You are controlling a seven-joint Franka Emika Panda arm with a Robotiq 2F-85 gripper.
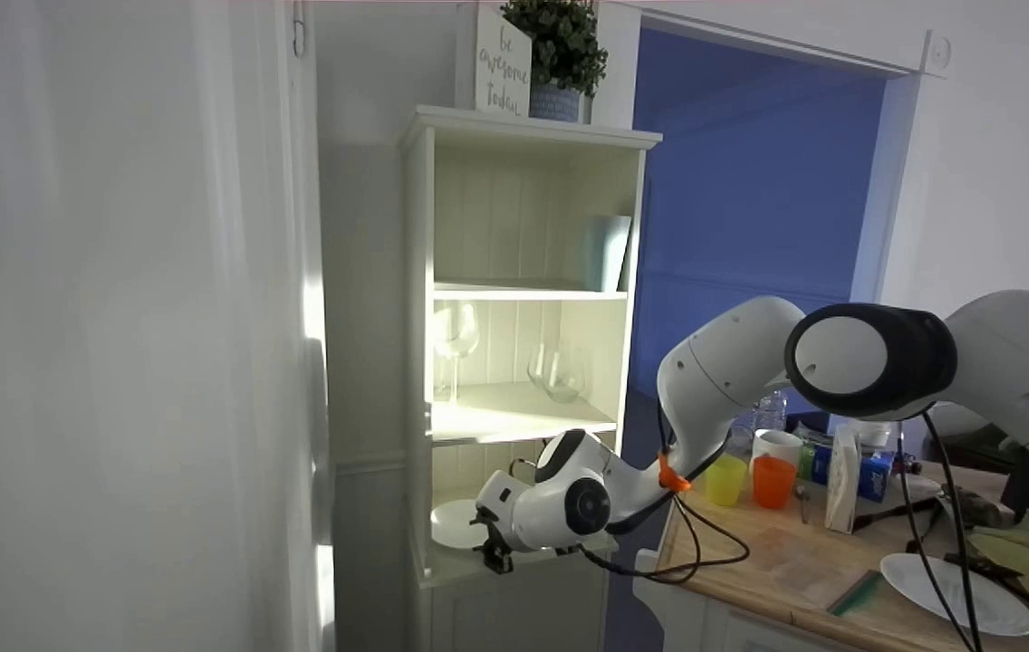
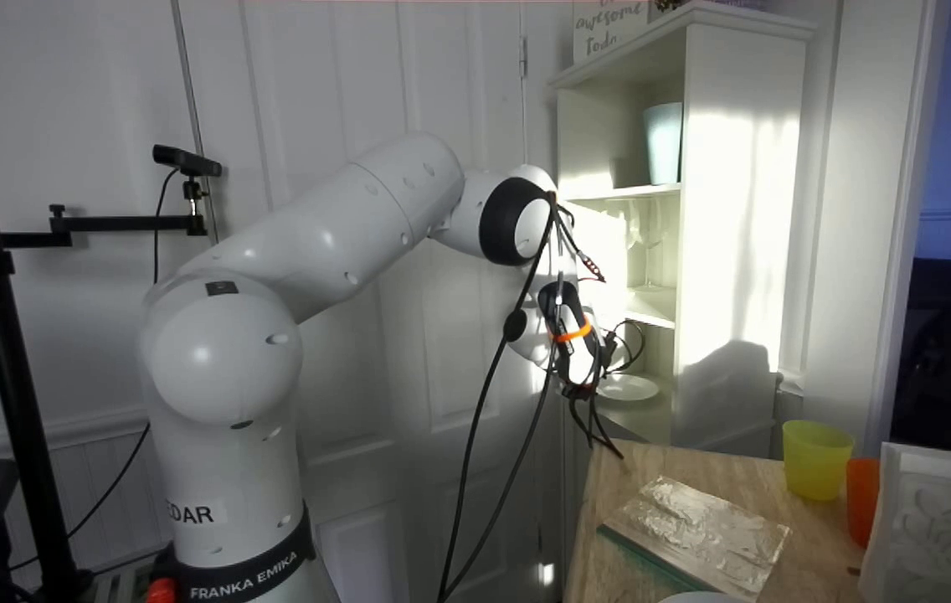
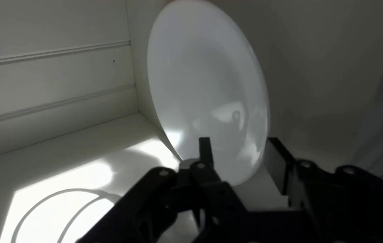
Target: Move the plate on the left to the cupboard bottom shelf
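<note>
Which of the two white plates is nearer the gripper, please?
The plate low in the cupboard: it is right by the fingers, whereas the other white plate lies on the wooden counter, well apart.

Plate (image 1: 451,525) down at the cupboard's (image 1: 418,344) bottom shelf (image 1: 451,566), glasses (image 1: 456,335) one up, plant (image 1: 560,45) on top, bench (image 1: 734,521) with cups (image 1: 774,482) to the right.

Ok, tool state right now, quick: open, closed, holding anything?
Tool: open, jaws apart; the plate shows between them but does not look clamped.
</note>
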